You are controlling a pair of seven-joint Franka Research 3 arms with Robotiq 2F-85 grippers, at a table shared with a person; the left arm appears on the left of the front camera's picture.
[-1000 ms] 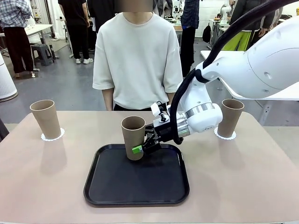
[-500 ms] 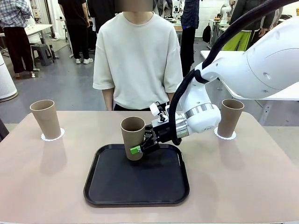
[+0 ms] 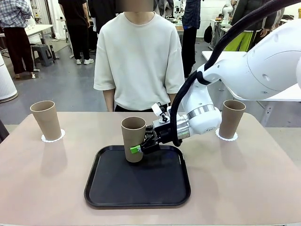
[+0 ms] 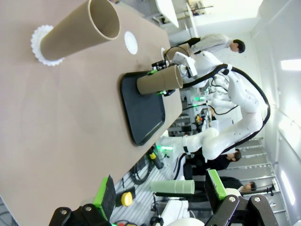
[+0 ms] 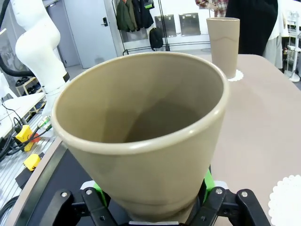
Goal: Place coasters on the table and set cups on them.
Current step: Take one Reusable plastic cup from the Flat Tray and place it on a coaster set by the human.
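My right gripper [image 3: 137, 149] is shut on the lower part of a tan cup [image 3: 133, 139] that stands at the far edge of the black tray [image 3: 138, 183]. Seen from the right wrist, this cup [image 5: 141, 127] sits between the green pads [image 5: 208, 181]. A second cup [image 3: 46, 119] stands on a scalloped white coaster [image 3: 52, 137] at the table's far left. Another cup [image 3: 233, 117] rests on a coaster [image 3: 225, 136] at the far right. One bare coaster [image 4: 130, 42] lies beyond the tray, also seen as coaster [image 5: 287, 202]. My left gripper [image 4: 160, 188] is open, off to the table's left side.
A person in a white T-shirt [image 3: 138, 56] stands at the far edge of the beige table [image 3: 244, 183], hands out of sight. The tray's inside is bare apart from the held cup. Other people and tables are in the background.
My right gripper closed on the cup in the tray. Cup and gripper have shifted very slightly to the left and up.
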